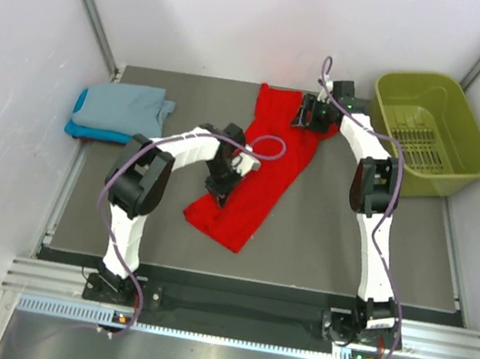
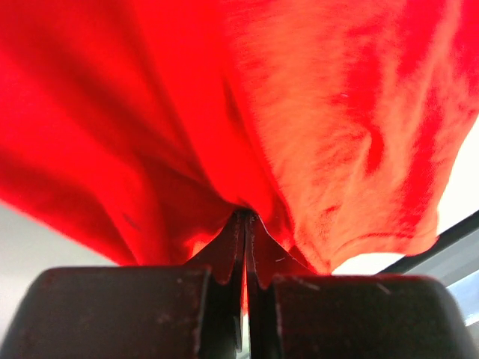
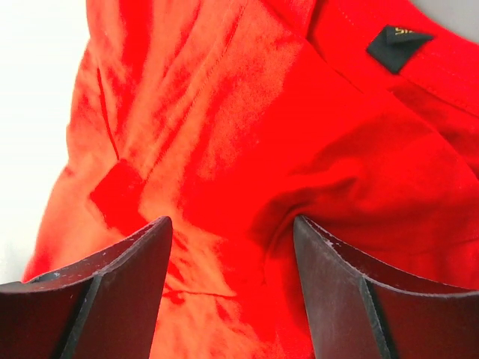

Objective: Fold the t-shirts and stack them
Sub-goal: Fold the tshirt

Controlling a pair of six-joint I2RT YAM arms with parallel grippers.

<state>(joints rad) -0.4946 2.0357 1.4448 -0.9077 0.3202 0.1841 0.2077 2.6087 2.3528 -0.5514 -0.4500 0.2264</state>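
The red t-shirt lies in a long diagonal strip across the middle of the table. My left gripper is shut on a pinch of its cloth near the lower left edge. In the left wrist view the jaws meet with red cloth bunched between and draped over them. My right gripper is open over the shirt's far end. Its fingertips rest on the red cloth near the collar's black label. A folded grey-blue t-shirt lies on a turquoise one at the back left.
An olive-green plastic basket stands at the back right, close to the right arm. White walls close in the dark table on three sides. A metal rail with both arm bases runs along the near edge.
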